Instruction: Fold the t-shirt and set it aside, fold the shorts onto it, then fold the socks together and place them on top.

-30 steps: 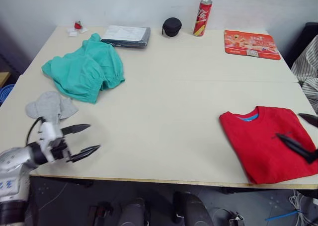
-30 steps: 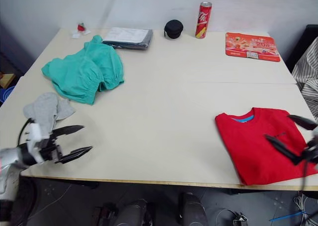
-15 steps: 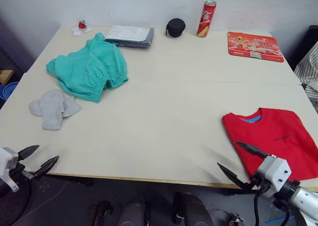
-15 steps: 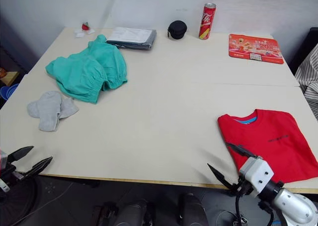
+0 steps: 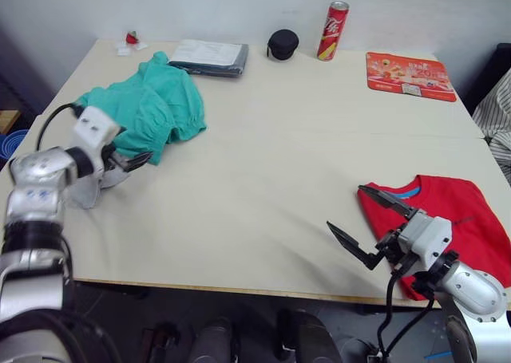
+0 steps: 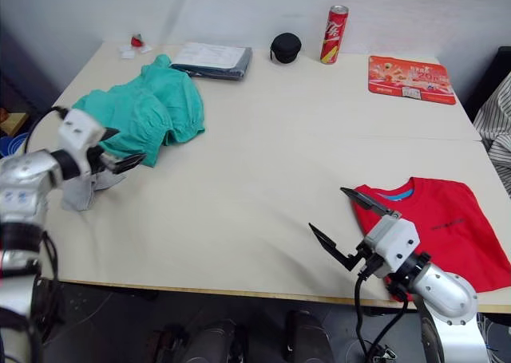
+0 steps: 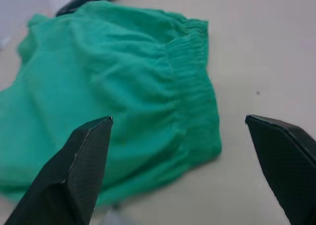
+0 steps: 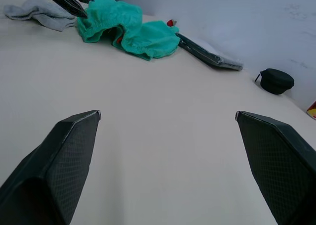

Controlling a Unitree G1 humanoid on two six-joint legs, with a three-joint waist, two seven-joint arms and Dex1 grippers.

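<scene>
Left pincer (image 5: 132,162) wide open, moved up beside the shorts (image 5: 144,112); right pincer (image 5: 369,227) open, off the folded t-shirt (image 5: 455,219). Shorts probably next.

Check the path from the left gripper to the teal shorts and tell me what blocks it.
Nothing visible blocks it. The open left gripper hovers right at the near edge of the teal-green gathered fabric shorts, with only bare beige table between the fingers and the cloth. The small light grey socks lie beside it, not in its path.

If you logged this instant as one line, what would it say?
t-shirt: folded, near right | shorts: unfolded, far left | left gripper: open, beside shorts | right gripper: open, empty
</scene>
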